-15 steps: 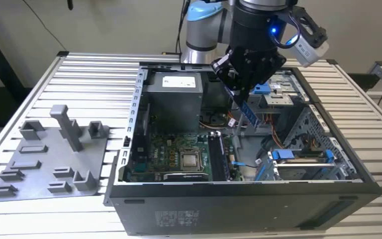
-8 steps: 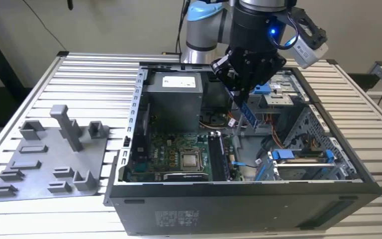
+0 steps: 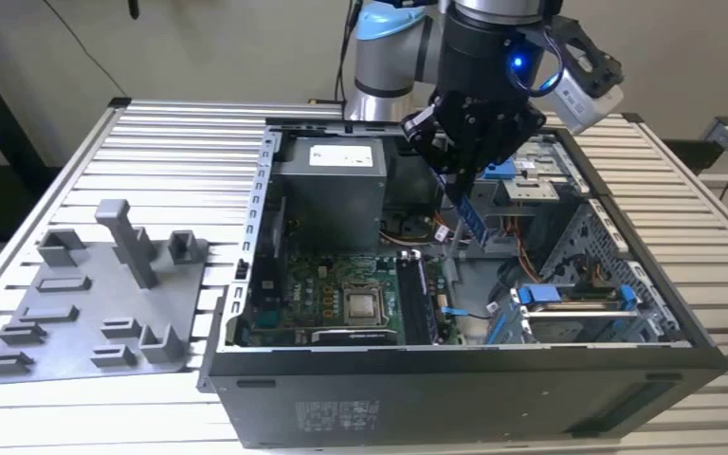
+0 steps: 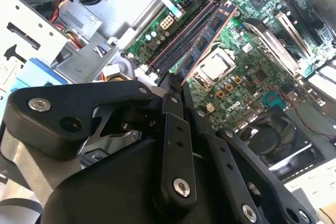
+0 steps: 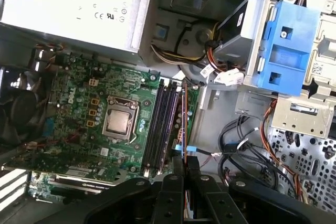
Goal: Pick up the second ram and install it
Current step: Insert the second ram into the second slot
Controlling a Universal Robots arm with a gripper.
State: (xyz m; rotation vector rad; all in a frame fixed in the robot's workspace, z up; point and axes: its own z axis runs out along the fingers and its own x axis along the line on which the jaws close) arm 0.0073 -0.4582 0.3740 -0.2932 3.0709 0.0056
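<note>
The robot arm's gripper [image 3: 462, 180] hangs inside an open computer case [image 3: 465, 365] on the slatted counter [image 3: 149, 142], its fingers clamped on the second ram [image 3: 472, 220]. The stick juts down from the fingertips, tilted, above the motherboard [image 3: 326, 294] and clear of it. In both wrist views the second ram [image 4: 207, 38] [image 5: 185, 124] appears, edge-on only in the first, running out from the gripper [image 4: 175, 85] [image 5: 185, 163] over the long black memory slots [image 5: 160, 124]. A grey fixture [image 3: 99, 313] lies on the counter at the exterior view's left.
</note>
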